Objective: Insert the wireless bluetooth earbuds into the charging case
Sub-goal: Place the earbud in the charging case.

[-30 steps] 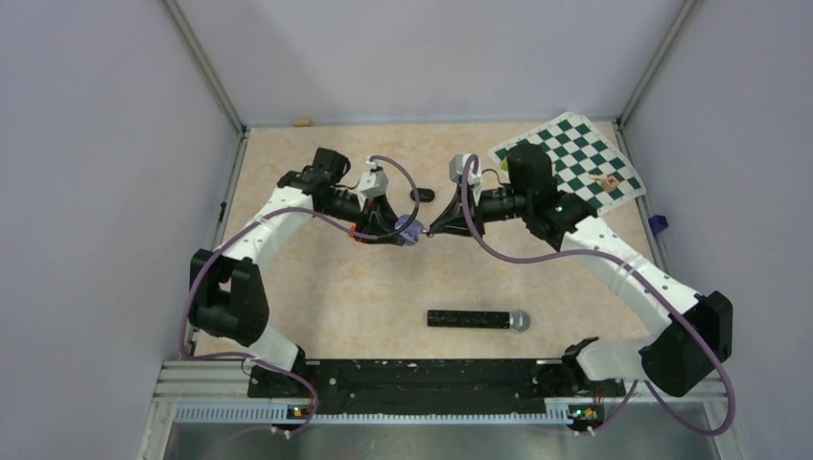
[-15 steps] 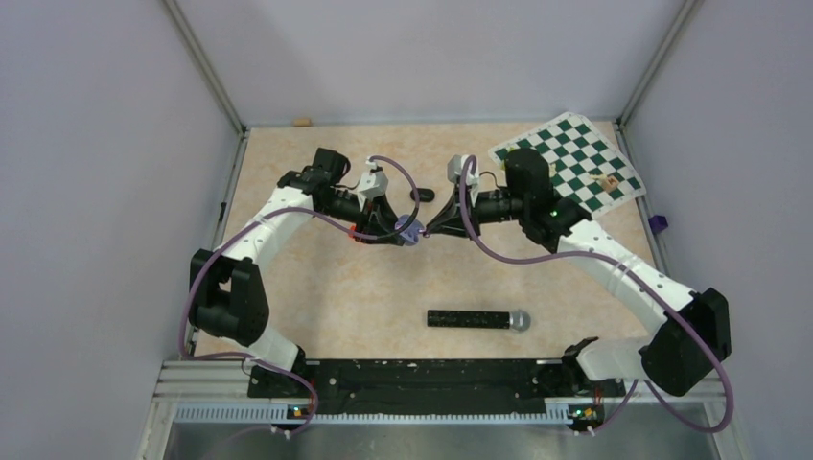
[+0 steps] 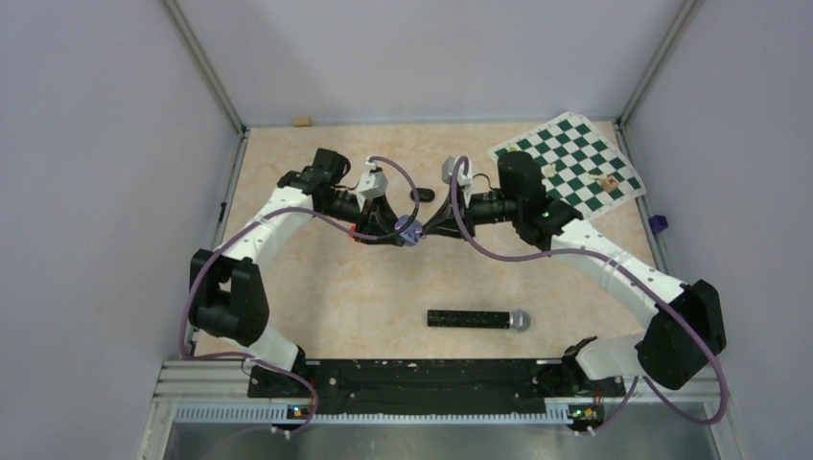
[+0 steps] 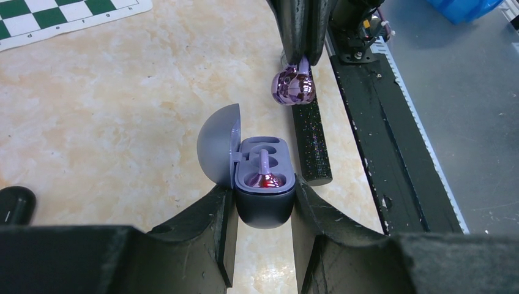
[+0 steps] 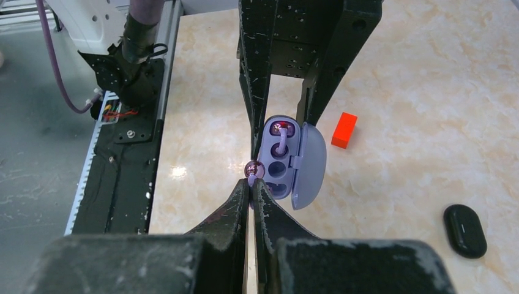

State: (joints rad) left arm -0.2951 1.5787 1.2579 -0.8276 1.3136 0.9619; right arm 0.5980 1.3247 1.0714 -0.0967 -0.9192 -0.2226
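My left gripper (image 4: 263, 201) is shut on the charging case (image 4: 264, 214), a dark-bodied pod with a lilac inside and its lid (image 4: 217, 144) open. One shiny purple earbud (image 4: 264, 179) sits in the near socket; the far socket is empty. My right gripper (image 5: 252, 184) is shut on the second purple earbud (image 5: 253, 169) and holds it at the case's edge (image 5: 278, 156), beside the empty sockets. In the top view the two grippers meet at mid-table, left (image 3: 401, 230) and right (image 3: 428, 226).
A glossy black pill-shaped pod (image 5: 465, 229) lies on the table behind the grippers (image 3: 422, 195). A red block (image 5: 344, 130) lies under the left arm. A black microphone (image 3: 476, 319) lies near the front. A chessboard (image 3: 566, 163) is at the back right.
My right gripper has moved left with the earbud, closing the gap to the open case. The left arm and the case have stayed still.
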